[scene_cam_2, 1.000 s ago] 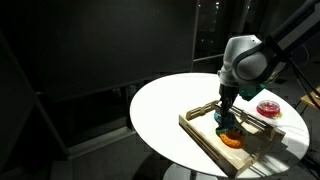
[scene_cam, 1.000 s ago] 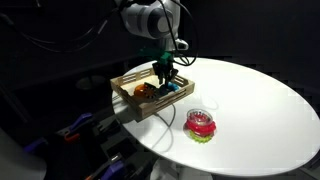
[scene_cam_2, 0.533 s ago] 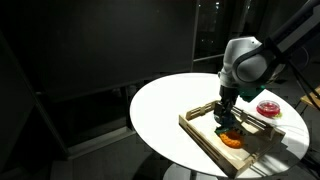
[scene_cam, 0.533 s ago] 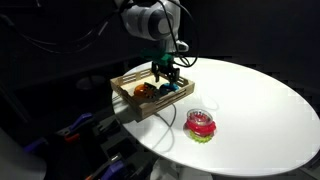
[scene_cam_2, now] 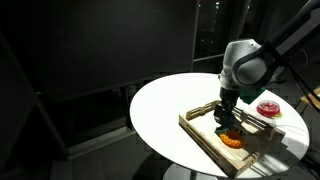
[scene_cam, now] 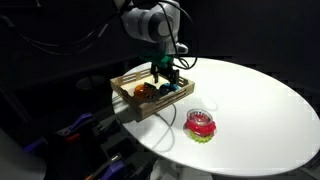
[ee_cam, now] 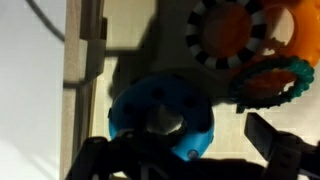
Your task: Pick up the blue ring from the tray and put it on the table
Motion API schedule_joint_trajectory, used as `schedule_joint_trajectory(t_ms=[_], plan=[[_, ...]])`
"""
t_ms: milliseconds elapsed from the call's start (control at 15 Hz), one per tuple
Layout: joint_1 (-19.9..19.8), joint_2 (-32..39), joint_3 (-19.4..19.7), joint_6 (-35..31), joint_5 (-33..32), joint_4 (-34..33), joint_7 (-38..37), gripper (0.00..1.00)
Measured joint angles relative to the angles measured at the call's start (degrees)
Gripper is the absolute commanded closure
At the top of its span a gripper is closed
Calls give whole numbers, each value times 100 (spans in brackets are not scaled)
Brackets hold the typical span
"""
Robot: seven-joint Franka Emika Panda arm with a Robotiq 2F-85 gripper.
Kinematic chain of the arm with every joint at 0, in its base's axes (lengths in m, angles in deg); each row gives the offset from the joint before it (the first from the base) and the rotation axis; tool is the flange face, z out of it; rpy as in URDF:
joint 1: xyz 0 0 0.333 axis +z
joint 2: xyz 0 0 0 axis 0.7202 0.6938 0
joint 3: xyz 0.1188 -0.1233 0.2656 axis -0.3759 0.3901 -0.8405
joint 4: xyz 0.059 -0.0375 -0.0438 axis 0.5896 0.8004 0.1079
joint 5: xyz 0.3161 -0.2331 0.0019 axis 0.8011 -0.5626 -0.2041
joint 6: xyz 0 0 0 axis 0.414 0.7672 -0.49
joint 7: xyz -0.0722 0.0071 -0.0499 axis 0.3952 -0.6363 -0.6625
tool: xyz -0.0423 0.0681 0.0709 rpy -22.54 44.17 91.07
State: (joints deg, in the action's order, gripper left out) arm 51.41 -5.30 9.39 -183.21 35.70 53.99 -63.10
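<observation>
The blue ring (ee_cam: 160, 118) lies flat inside the wooden tray (ee_cam: 85, 60), close to its slatted side. My gripper (ee_cam: 185, 150) hangs right over it, open, one finger on each side of the ring and neither visibly touching it. In both exterior views the gripper (scene_cam: 165, 72) (scene_cam_2: 226, 118) points straight down into the tray (scene_cam: 125, 82) (scene_cam_2: 200, 128), which stands on the round white table (scene_cam: 250, 100) (scene_cam_2: 170, 105). The fingers hide most of the ring in the second exterior view.
An orange ring, a black-and-white striped ring and a teal toothed ring (ee_cam: 275, 80) lie in the tray beside the blue one. A red-pink ring on a green base (scene_cam: 202, 125) (scene_cam_2: 269, 108) sits on the table outside the tray. The tray overhangs near the table's edge.
The jaws have gone from nearly shut to wide open above the blue ring. The arm has barely moved, and the ring stays in the tray.
</observation>
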Motion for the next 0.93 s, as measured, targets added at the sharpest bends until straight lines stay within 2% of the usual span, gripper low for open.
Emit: schedule_joint_trajectory(t_ms=[67, 267, 333, 533, 933], plan=[[5, 5, 1, -1, -1, -2, -1, 36], [36, 20, 20, -2, -3, -4, -10, 57], [49, 29, 27, -2, -3, -5, -15, 68], [77, 66, 43, -3, -3, -16, -21, 91], [95, 72, 66, -4, -4, -39, -28, 90]])
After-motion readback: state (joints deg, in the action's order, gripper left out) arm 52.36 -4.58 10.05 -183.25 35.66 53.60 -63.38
